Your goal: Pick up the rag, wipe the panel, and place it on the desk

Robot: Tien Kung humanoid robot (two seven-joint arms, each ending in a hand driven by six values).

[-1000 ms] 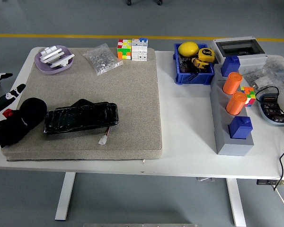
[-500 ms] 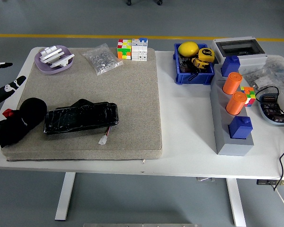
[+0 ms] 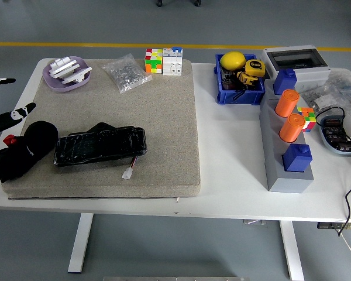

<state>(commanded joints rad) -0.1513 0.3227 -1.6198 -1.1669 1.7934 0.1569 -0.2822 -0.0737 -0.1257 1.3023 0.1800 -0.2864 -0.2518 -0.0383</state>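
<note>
— Where's the rag?
— The black rag (image 3: 20,153) lies bunched just left of the glossy black panel (image 3: 99,146).
— And the left robot hand (image 3: 6,105)?
— Beyond the rag, fingers spread, empty.

Lighting: bright, even, diffuse, from overhead; no single source apparent.
Shadows: soft and short; a faint one under the worktop (image 3: 234,175) edge on the grey floor (image 3: 181,246), slight ones beside the orange cylinders (image 3: 291,117) and the blue bin (image 3: 240,93).
Glare: mild sheen on the black panel (image 3: 99,146); small highlights on the clear bag (image 3: 126,72) and the yellow ball (image 3: 232,60).
Focus: sharp across the frame; mat (image 3: 164,117) texture legible.
Blur: slight softness on the left hand (image 3: 9,116) at the left edge.
Distortion: worktop edges slightly bowed toward the corners.
Colour: neutral, cool cast; dark rag (image 3: 23,152) loses detail in its folds.
</note>
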